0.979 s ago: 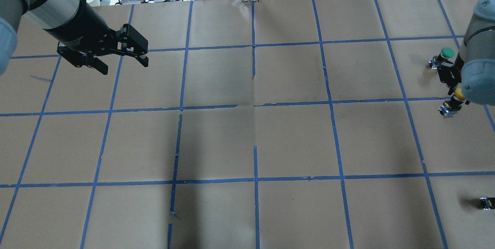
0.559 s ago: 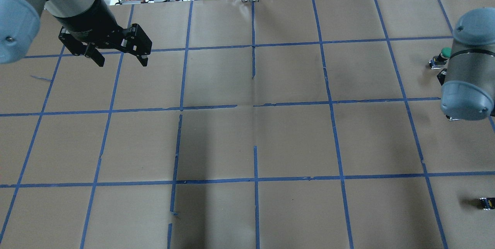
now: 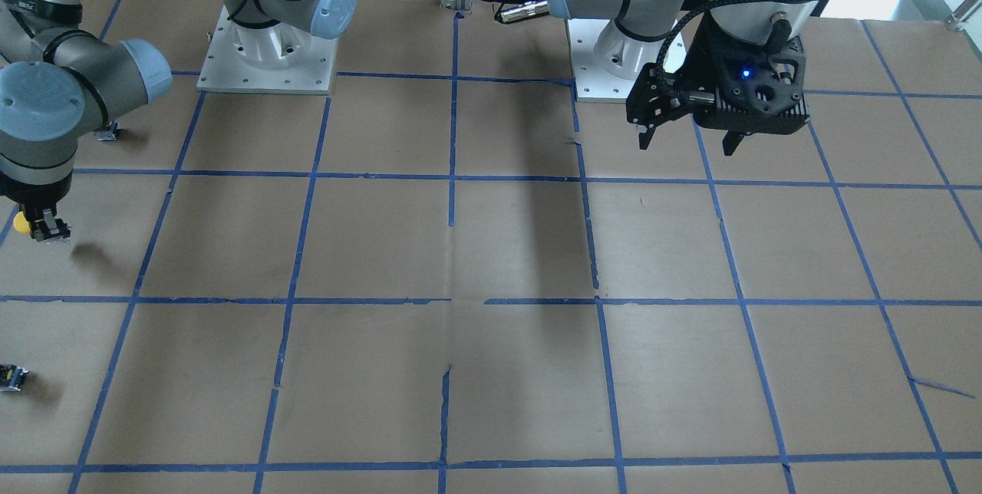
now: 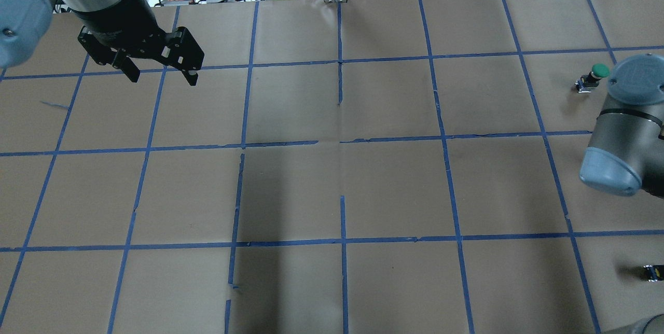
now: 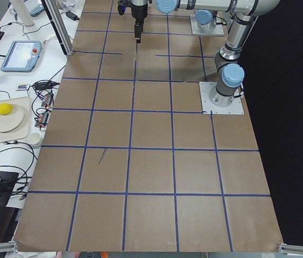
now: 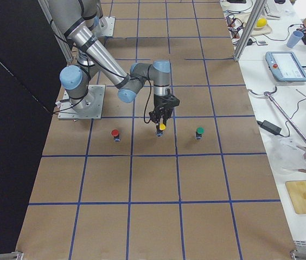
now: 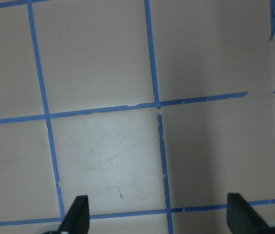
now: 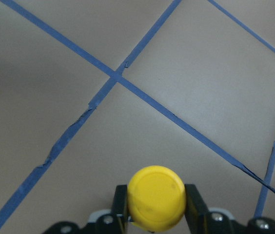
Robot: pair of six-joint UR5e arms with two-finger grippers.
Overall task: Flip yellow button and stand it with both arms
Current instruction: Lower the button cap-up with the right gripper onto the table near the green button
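The yellow button (image 8: 157,197) sits between the fingers of my right gripper (image 8: 157,201), with its round cap facing the wrist camera. In the front-facing view the right gripper (image 3: 40,219) holds the button (image 3: 21,224) a little above the paper, its shadow beside it. It also shows in the exterior right view (image 6: 162,127). In the overhead view my right arm's elbow (image 4: 620,131) hides the button. My left gripper (image 4: 163,79) is open and empty, far off over the table's other side; it also shows in the front-facing view (image 3: 687,146) and the left wrist view (image 7: 158,214).
A green-capped button (image 4: 596,72) stands beyond the right arm, also in the exterior right view (image 6: 199,132). A red-capped button (image 6: 115,134) stands on the robot's side of the yellow one. A small black switch piece (image 4: 652,272) lies at the right edge. Brown paper (image 4: 342,189) with blue tape grid covers the table.
The right arm's elbow has swung toward the robot and now covers the yellow button and gripper in the overhead view. The left gripper has turned and drifted slightly farther away, still open.
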